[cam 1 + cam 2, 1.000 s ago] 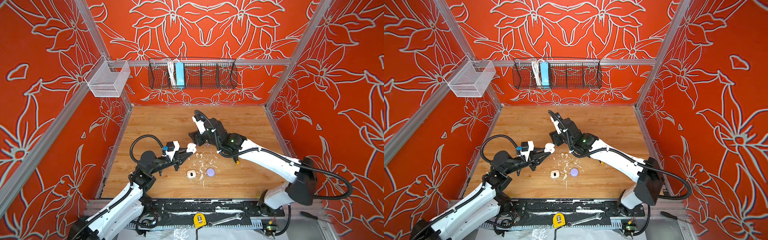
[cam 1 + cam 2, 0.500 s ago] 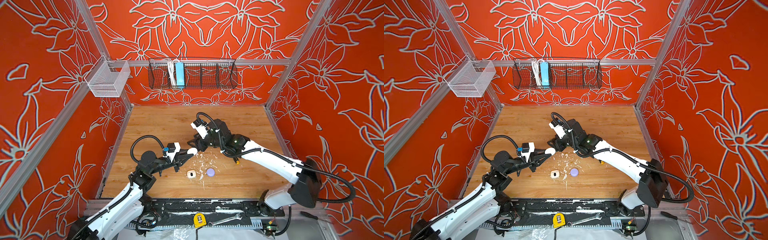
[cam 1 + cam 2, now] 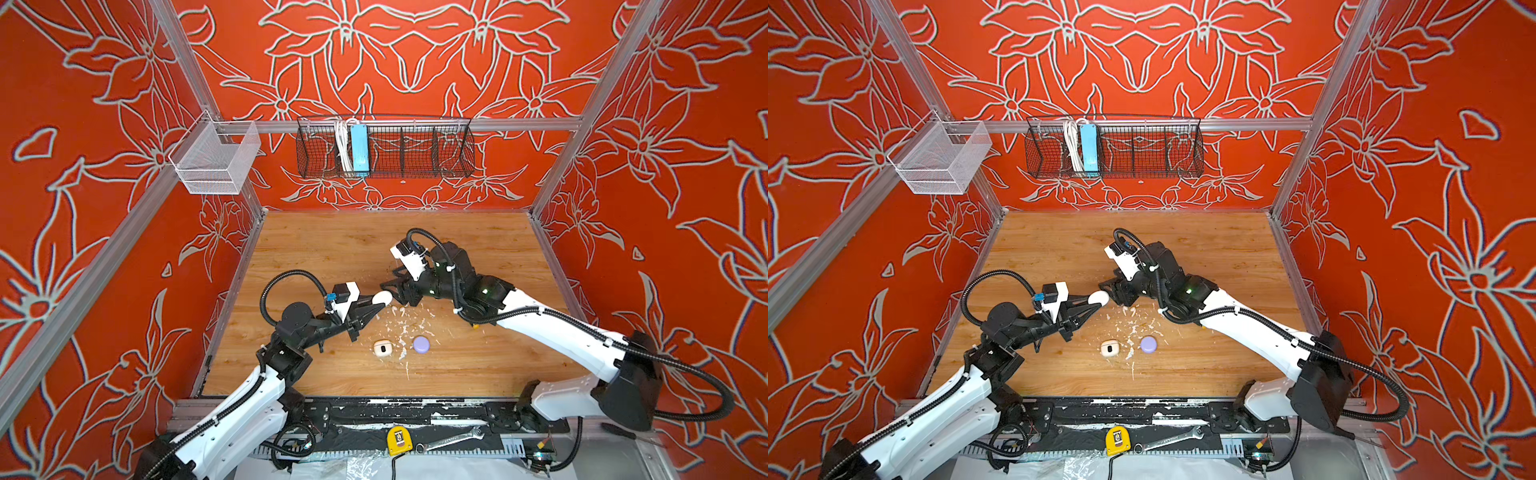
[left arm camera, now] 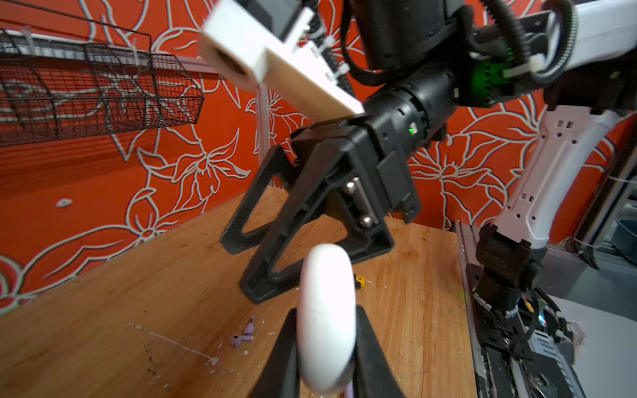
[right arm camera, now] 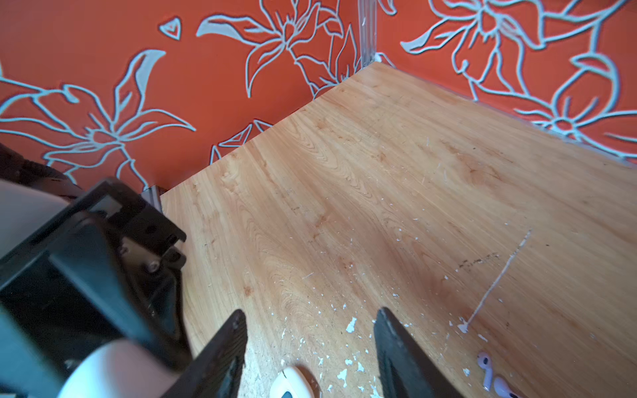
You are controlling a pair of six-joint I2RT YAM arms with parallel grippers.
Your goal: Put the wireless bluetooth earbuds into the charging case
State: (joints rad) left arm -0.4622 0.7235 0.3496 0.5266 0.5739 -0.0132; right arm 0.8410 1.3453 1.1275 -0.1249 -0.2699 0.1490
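The left pincer [image 3: 379, 303] is clamped on a white oval plastic charging case [image 3: 382, 297], which it holds above the wooden bench [image 3: 332, 249]. The right pincer [image 3: 390, 286] stands apart and empty, just beside that case. Two tiny lavender stemmed earbuds [image 4: 243, 334] lie loose on the bench among white flecks [image 3: 401, 328]. A closed cream case [image 3: 382, 348] and a round lavender case [image 3: 421, 344] sit nearer the front.

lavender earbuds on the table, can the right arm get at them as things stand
Likely yes: the right pincer is open and empty, and the lavender earbuds lie uncovered on the table just beside it, nothing between.
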